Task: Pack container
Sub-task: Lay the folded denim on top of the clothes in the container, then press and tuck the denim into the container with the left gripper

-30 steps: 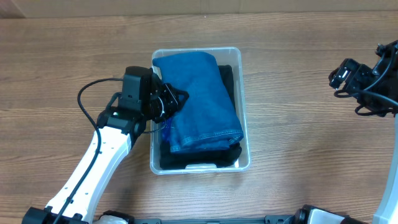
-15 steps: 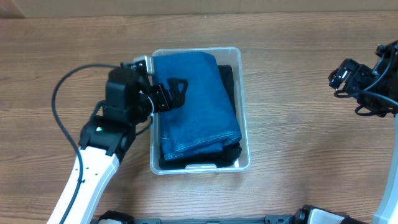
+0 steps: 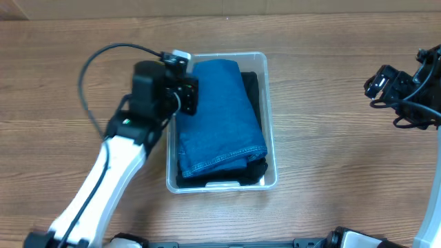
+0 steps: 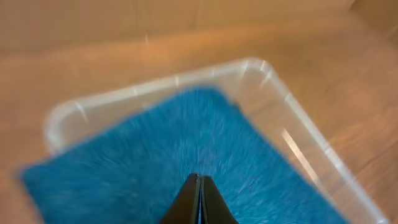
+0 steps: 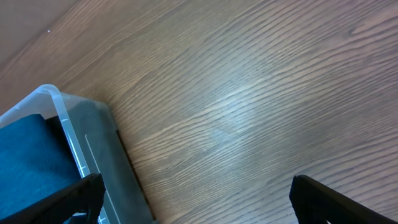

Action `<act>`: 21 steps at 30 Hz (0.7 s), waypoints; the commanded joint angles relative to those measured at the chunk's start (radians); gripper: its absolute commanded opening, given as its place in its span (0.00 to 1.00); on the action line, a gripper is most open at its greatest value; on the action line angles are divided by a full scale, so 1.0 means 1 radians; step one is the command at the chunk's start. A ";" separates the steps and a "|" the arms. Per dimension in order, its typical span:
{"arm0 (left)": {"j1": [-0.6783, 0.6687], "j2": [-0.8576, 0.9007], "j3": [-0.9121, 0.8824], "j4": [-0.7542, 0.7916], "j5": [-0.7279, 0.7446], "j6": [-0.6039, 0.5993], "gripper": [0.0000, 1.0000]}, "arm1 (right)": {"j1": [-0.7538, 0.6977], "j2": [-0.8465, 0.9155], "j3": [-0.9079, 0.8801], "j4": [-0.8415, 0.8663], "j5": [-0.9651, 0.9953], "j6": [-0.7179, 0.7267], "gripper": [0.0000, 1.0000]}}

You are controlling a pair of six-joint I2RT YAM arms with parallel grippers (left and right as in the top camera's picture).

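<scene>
The clear plastic container (image 3: 271, 124) stands mid-table and holds folded blue jeans (image 3: 220, 117) on top of dark clothing (image 3: 253, 84). My left gripper (image 3: 189, 96) is shut and empty, raised over the container's left rim. In the blurred left wrist view its closed fingertips (image 4: 200, 184) point over the jeans (image 4: 143, 168) inside the container (image 4: 273, 87). My right gripper (image 3: 377, 84) is open and empty at the far right of the table, well away from the container. In the right wrist view its fingers (image 5: 323, 199) spread wide over bare wood, with the container's corner (image 5: 59, 109) at the left.
The wooden table (image 3: 331, 151) surrounds the container. A black cable loops above the left arm (image 3: 103, 55). A small white label (image 3: 222, 184) shows at the container's near end.
My left gripper has shut and lifted off the jeans, moving toward the container's far left part. The right arm has not moved.
</scene>
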 commanded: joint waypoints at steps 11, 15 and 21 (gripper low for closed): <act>-0.043 0.285 0.179 -0.196 0.064 -0.092 0.09 | 0.003 -0.002 0.002 0.001 -0.018 -0.011 1.00; -0.042 0.118 0.309 -0.274 0.009 -0.093 0.21 | 0.003 -0.002 0.002 0.002 -0.018 -0.011 1.00; -0.042 0.165 0.309 -0.370 -0.219 -0.082 0.15 | 0.004 -0.002 0.002 0.002 -0.018 -0.010 1.00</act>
